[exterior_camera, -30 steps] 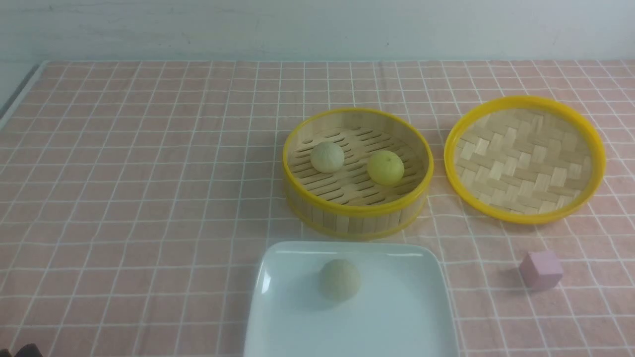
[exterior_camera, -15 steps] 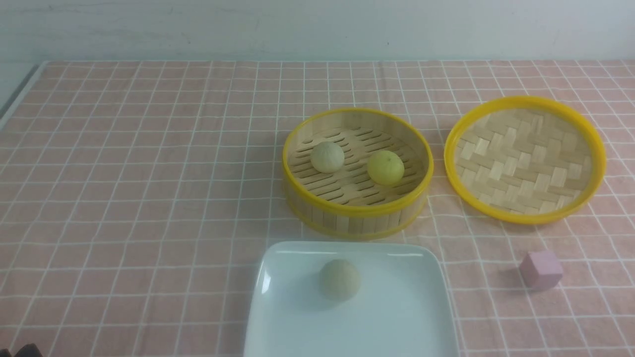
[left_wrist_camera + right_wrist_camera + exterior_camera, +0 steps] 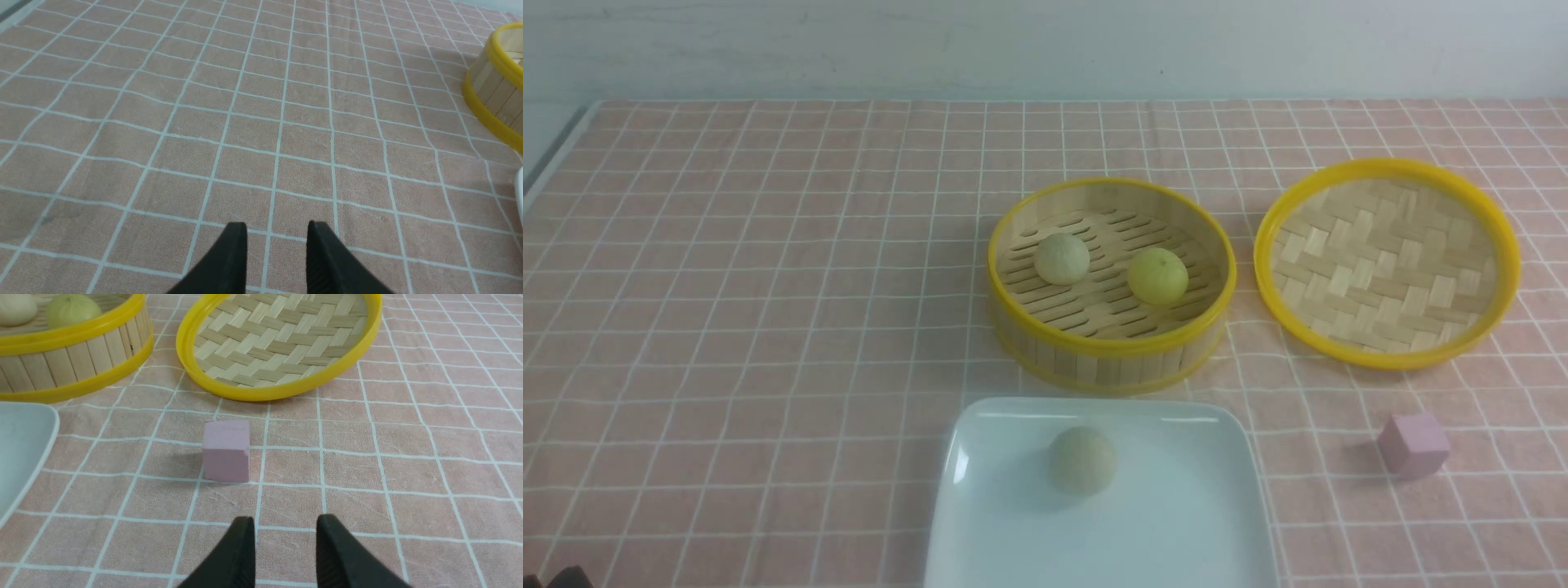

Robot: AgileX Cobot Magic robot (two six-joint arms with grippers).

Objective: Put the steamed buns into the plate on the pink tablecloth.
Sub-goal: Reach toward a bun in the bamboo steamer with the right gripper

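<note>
Two claws hang low over the pink tablecloth (image 3: 768, 327) covering the worktop. The left claw (image 3: 277, 228) and the right claw (image 3: 285, 520) each show jaws parted on a narrow gap, with nothing between them. Ahead lies the plate (image 3: 1184, 523), carrying one beige bun (image 3: 1082, 460) toward its far rim. A pink cube (image 3: 226, 451) stands just before the right claw, beside the plate. Beyond the plate, the steamer basket (image 3: 1107, 363) holds the other steamed buns, a second beige bun (image 3: 1062, 258) and a yellow-green bun (image 3: 1157, 276), lying apart from each other. Both are well apart from either claw; the right claw appears the closer. The woven lid (image 3: 1387, 261) rests to the basket's right. The buns look light, soft and apt to roll, so a gentle pinch from above, across the widest girth, seems advisable.
</note>
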